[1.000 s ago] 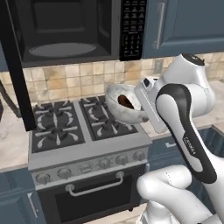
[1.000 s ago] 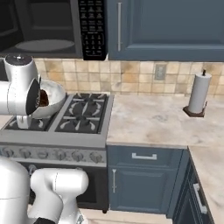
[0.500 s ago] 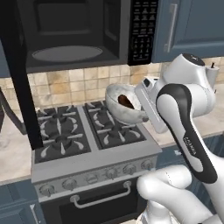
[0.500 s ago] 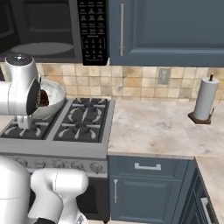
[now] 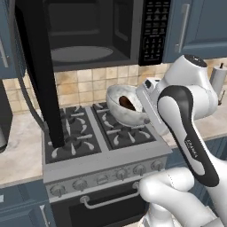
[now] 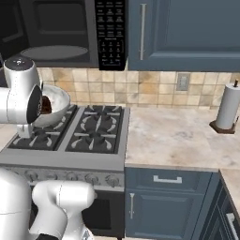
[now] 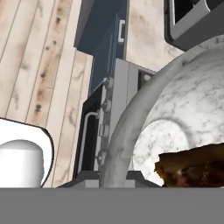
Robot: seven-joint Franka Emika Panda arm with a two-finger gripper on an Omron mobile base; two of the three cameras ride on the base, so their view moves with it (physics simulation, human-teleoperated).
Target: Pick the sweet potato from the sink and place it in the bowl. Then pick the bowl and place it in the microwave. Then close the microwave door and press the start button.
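My gripper (image 5: 144, 104) is shut on the right rim of the grey-white marbled bowl (image 5: 120, 111), holding it tilted in the air over the stove's right burners. The reddish-brown sweet potato (image 5: 127, 103) lies inside the bowl. From the right, the bowl (image 6: 56, 104) and sweet potato (image 6: 45, 105) show beside my arm. In the hand view the bowl (image 7: 183, 105) looms large, its rim passing through my gripper (image 7: 114, 180), with the sweet potato (image 7: 197, 168) at lower right. Above, the microwave (image 5: 88, 31) stands open, its door (image 5: 40, 75) swung out to the left. The sink is out of view.
A gas stove (image 5: 80, 133) with black grates sits below the bowl. The microwave's keypad (image 5: 153, 31) is on its right. Blue cabinets (image 6: 187, 33) hang beside it. A paper towel roll (image 6: 228, 108) stands on the beige counter (image 6: 173, 136) to the right.
The whole scene has drifted right and grown larger in both base views, so the camera has moved. The bowl with the sweet potato stays held in the same place relative to my arm.
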